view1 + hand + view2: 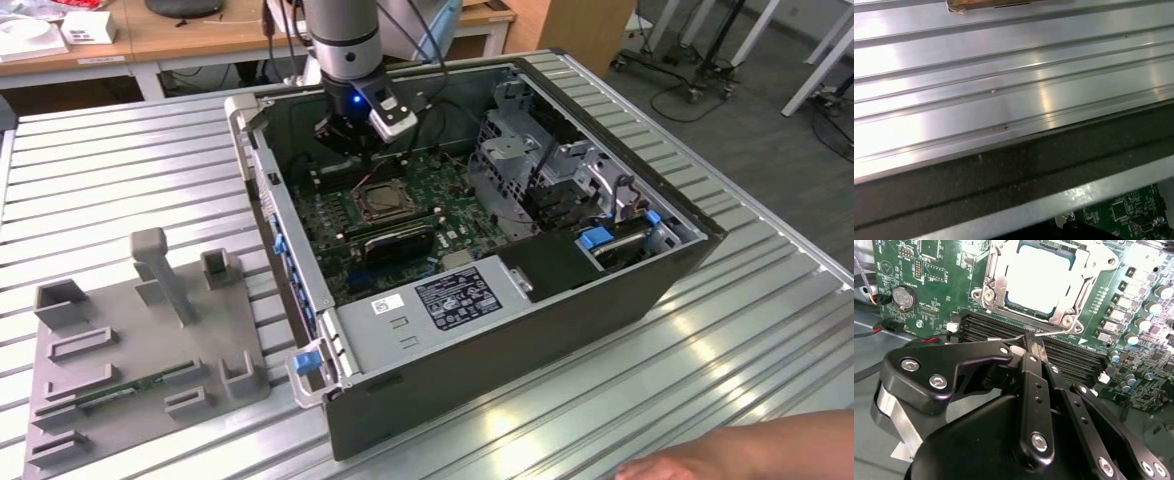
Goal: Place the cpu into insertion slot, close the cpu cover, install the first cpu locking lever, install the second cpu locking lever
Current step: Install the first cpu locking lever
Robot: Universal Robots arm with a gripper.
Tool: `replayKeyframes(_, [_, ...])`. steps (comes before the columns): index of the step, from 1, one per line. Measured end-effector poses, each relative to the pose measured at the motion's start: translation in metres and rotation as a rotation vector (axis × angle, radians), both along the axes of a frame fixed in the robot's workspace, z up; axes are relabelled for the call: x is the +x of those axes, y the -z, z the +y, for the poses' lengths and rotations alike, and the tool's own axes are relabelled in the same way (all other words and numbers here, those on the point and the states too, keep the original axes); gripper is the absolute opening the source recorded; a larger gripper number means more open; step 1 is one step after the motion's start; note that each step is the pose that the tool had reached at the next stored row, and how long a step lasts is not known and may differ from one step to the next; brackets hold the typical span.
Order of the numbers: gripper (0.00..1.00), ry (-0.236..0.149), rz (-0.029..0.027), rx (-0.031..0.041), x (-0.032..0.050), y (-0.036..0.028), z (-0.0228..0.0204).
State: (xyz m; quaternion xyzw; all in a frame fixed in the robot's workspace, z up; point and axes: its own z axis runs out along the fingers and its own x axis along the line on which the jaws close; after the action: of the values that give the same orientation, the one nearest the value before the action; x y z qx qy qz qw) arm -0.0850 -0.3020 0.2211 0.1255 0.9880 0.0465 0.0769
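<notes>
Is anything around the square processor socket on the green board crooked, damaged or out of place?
Nothing stands out. In the second wrist view the silvery square cpu lies flat in the insertion slot, and the thin metal cpu cover frames it evenly. The black gripper is beside the long black memory slots.

The gripper hides part of the long memory slots in the second wrist view. The picture's edge cuts off the chip. A hand is cut off too.
</notes>
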Motion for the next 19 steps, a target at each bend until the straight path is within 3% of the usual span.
replayKeyframes(3, [0.10, 0.001, 0.0000, 0.0003, 0.0000, 0.0009, 0.0025])
replayKeyframes(19, [0.10, 0.002, 0.0000, -0.0010, 0.0062, 0.0025, 0.0026])
